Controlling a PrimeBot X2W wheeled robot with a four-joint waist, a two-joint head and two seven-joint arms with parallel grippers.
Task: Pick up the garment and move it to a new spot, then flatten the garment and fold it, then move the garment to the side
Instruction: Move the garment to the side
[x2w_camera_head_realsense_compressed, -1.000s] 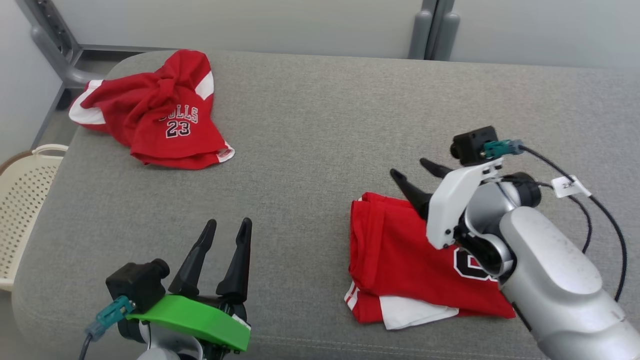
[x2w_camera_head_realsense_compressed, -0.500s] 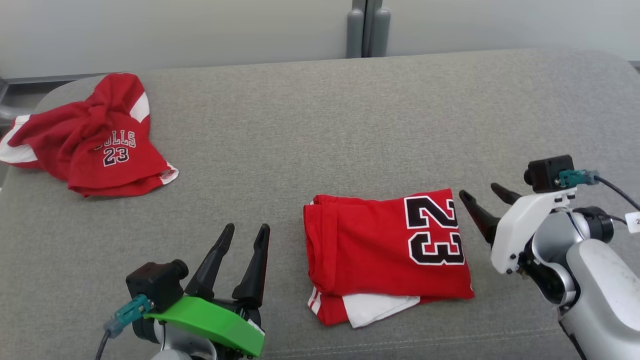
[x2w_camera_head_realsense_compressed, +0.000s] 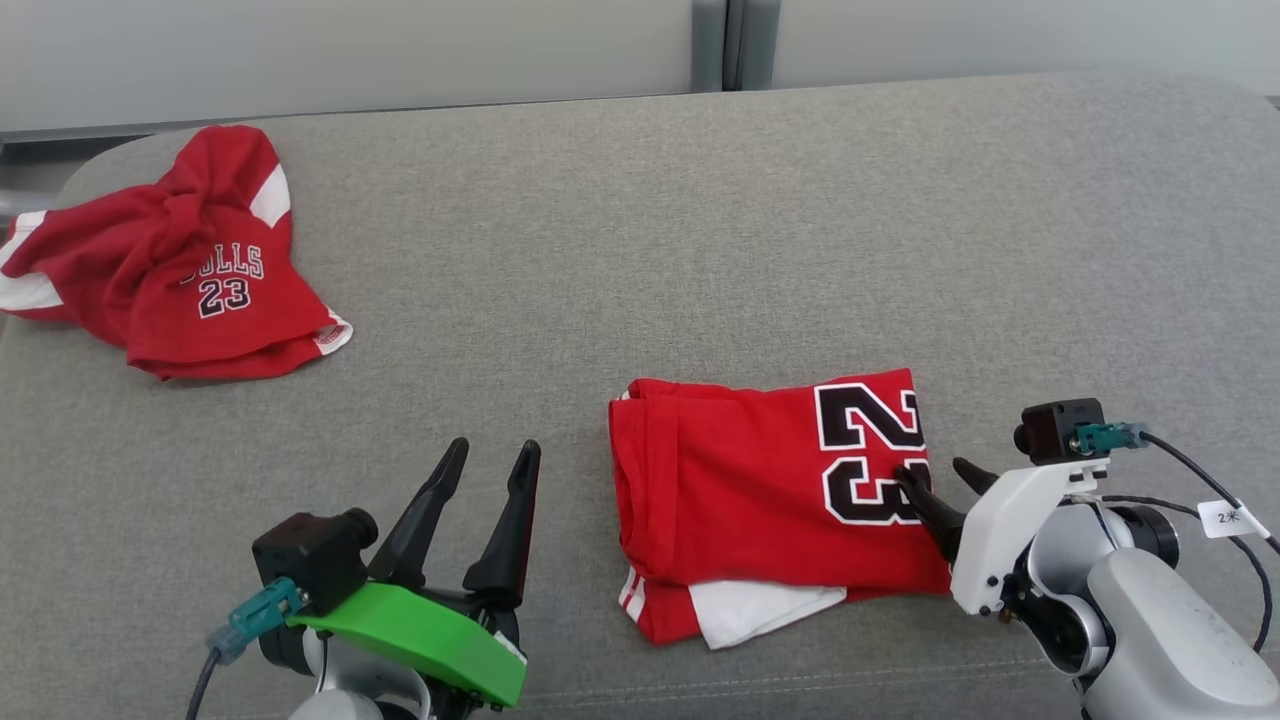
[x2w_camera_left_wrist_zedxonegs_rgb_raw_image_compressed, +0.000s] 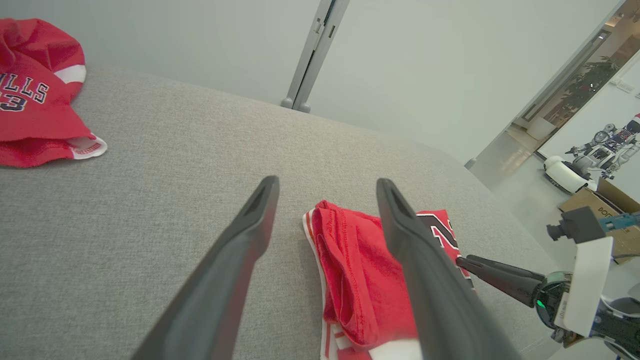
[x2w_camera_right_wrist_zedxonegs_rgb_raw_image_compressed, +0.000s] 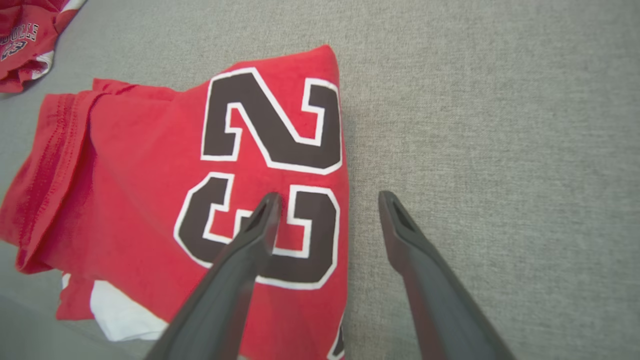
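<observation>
As seen from the head camera, a wide grey cushion (x2w_camera_head_realsense_compressed: 650, 230) is spread across the scene, with a pale wall behind it. At the far left, near the cushion's back edge, a crumpled red jersey (x2w_camera_head_realsense_compressed: 180, 270) with white panels is heaped, and the number 23 can be read on it under partly hidden lettering. Lower down, left of centre, the left gripper (x2w_camera_head_realsense_compressed: 494, 447) with its green wrist cover is held above bare cushion. Its two dark fingers are spread wide with nothing between them, and it is well apart from both pieces of clothing. Just right of centre, near the front edge, the garment (x2w_camera_head_realsense_compressed: 750, 490) is laid flat on the cushion, folded into a rough red rectangle. A large black 23 outlined in white is turned sideways at its right end, and a white layer shows beneath its front edge. At the right, the right gripper (x2w_camera_head_realsense_compressed: 932, 468) is placed over the garment's right edge, its fingers wide apart and empty. In the right wrist view one finger is seen over the printed 3 and the other over bare cushion just beside the cloth. Whether that finger touches the cloth cannot be told.
</observation>
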